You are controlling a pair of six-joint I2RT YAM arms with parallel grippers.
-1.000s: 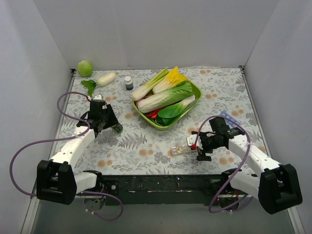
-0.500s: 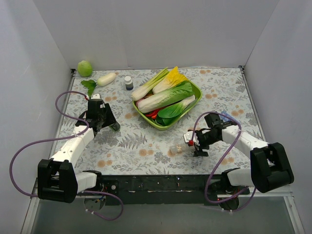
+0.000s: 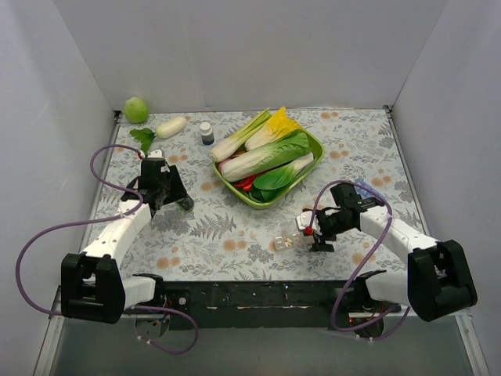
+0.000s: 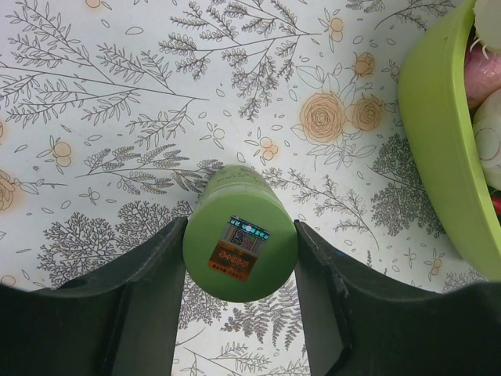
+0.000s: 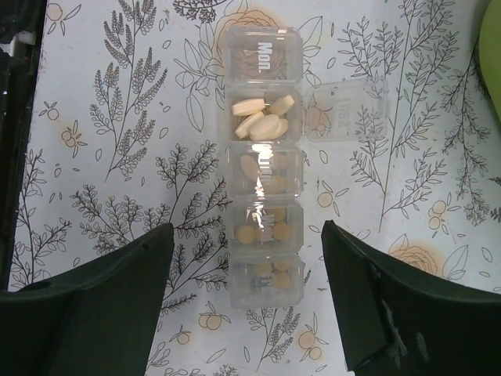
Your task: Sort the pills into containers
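The containers [image 5: 262, 164] are a clear strip of small compartments lying on the flowered cloth, seen near the front edge in the top view [image 3: 288, 240]. Pale round pills [image 5: 262, 121] lie in several compartments. One lid [image 5: 348, 110] is flipped open to the side, and the "Mon." lid is closed. My right gripper [image 5: 247, 231] is open and straddles the strip's near end with a gap on each side [image 3: 308, 233]. My left gripper [image 4: 240, 227] is shut on a green bottle [image 4: 239, 239], low over the cloth at the left [image 3: 174, 199].
A green bowl [image 3: 266, 202] of leafy vegetables sits in the middle, its rim close to the bottle [image 4: 438, 149]. A small dark bottle [image 3: 207, 133], a white radish [image 3: 171, 127] and a green fruit [image 3: 136, 110] stand at the back left. A blue strip [image 3: 368, 188] lies beside the right arm.
The right arm's wrist has shifted slightly toward the back and its jaws have narrowed a little around the strip. The left arm and its bottle have barely moved.
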